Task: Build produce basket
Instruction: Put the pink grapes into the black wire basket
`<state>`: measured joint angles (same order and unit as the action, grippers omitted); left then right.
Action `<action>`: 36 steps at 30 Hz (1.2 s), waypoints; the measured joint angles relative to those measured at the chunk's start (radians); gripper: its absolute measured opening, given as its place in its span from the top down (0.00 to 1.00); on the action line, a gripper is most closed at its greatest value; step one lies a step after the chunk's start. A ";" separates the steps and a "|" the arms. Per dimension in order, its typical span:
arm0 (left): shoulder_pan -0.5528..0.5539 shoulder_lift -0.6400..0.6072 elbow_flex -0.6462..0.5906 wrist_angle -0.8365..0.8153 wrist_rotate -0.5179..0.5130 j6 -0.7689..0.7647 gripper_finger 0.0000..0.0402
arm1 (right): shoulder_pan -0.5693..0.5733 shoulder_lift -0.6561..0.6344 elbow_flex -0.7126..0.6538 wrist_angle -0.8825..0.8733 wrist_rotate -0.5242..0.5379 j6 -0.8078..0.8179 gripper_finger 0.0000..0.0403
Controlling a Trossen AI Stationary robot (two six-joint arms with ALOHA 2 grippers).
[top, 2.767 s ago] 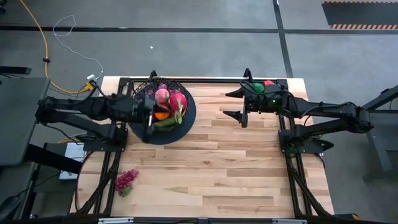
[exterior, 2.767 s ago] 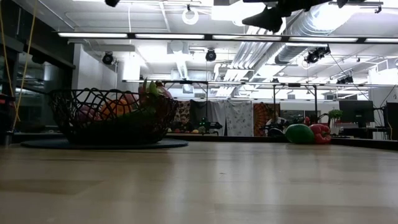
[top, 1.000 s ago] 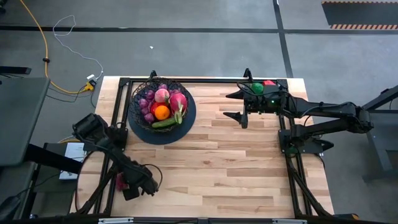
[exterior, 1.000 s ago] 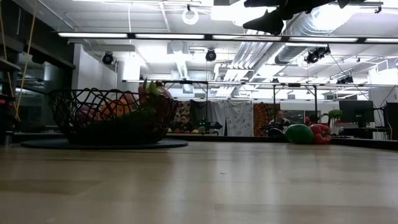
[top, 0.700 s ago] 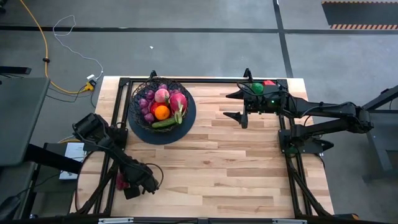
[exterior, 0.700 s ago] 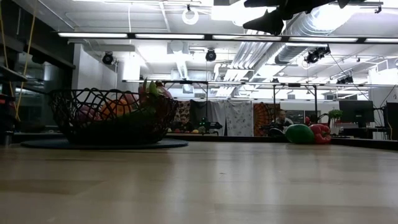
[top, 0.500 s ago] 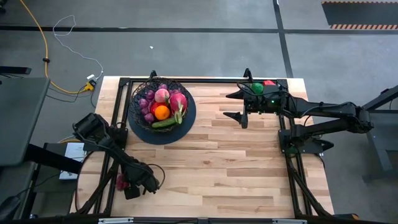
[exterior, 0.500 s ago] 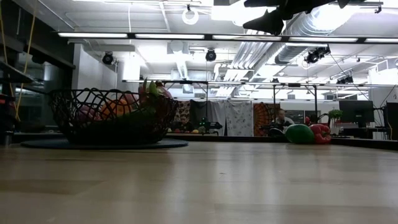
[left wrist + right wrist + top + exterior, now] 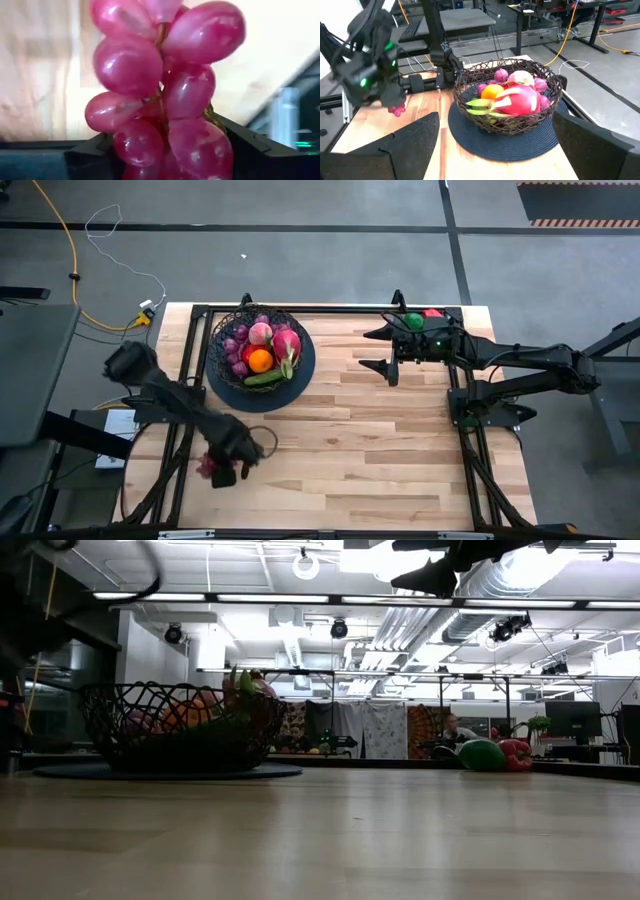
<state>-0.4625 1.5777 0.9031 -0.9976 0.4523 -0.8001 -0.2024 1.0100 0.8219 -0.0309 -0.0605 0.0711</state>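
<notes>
The black wire basket stands on a dark round mat at the table's far left. It holds an orange, a peach, small purple onions, a green cucumber and a pink-red fruit. My left gripper is over the near left of the table, shut on a pink-purple grape bunch. The right wrist view shows this bunch hanging under the gripper. My right gripper hangs open above the far right, in front of a green pepper and a red pepper. My left gripper pinches the grape bunch between its two fingers, one on each side of the grapes at one end. The rest of the bunch reaches out past the fingertips. The fingers slant steeply down. The bunch hangs below them, clear of the table.
The two peppers lie at the far right edge behind my right gripper. Bare wood stretches over the table's middle and near right. A black frame rail runs along the far edge.
My left gripper has come down and swung away from the basket toward the table's near left, making about a quarter turn. The grape bunch has come up off the table in its grip. The right arm has kept still.
</notes>
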 joint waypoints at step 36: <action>0.822 -0.281 0.237 -0.190 -0.477 0.841 0.51 | 0.000 0.000 0.000 -0.016 0.001 0.108 0.06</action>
<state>0.3599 1.2964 1.1400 -1.1873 -0.0246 0.0406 -0.2024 1.0100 0.8219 -0.0467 -0.0597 0.1791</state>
